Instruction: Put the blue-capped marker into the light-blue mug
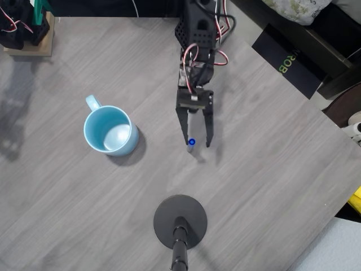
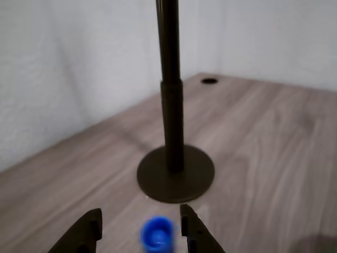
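Observation:
The blue-capped marker [image 1: 192,143] stands upright on the wooden table, so from above it reads as a small blue dot. My gripper [image 1: 197,144] is open and straddles it, one black finger on each side, with the cap closer to the left finger in the overhead view. In the wrist view the blue cap [image 2: 157,235] sits low between the fingers of the gripper [image 2: 139,213], with a visible gap on its left side. The light-blue mug [image 1: 110,131] stands upright and empty to the left of the gripper, its handle pointing up-left.
A black round stand base with a pole [image 1: 180,222] sits just in front of the gripper, and rises straight ahead as the stand [image 2: 175,174] in the wrist view. A wooden block with dark parts [image 1: 31,36] occupies the top-left corner. The table edge [image 1: 338,127] runs diagonally at the right.

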Available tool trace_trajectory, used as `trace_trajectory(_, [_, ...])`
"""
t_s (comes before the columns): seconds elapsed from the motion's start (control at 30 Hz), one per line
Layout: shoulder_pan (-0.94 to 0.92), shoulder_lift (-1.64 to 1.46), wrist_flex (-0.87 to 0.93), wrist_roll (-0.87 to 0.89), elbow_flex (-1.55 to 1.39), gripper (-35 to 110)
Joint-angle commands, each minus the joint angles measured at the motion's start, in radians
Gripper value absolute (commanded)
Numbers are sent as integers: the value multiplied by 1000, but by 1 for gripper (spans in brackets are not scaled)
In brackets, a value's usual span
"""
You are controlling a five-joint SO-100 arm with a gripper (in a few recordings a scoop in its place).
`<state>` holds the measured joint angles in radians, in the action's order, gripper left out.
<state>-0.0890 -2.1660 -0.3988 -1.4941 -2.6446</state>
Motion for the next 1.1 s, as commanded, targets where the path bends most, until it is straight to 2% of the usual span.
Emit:
trace_trajectory(0.0, [2,23,-34,8,17,23])
trace_trajectory(0.33, [5,186,-138,21,17,24])
trace_trajectory(0.6, [29,782,-439,104,198,24])
trace_trajectory(0.67, [35,853,-436,112,250,24])
trace_trajectory(0.8, [67,782,-195,187,314,24])
trace_trajectory(0.97, [91,612,437,359,566,24])
trace_trajectory(1.07, [100,589,549,388,637,24])
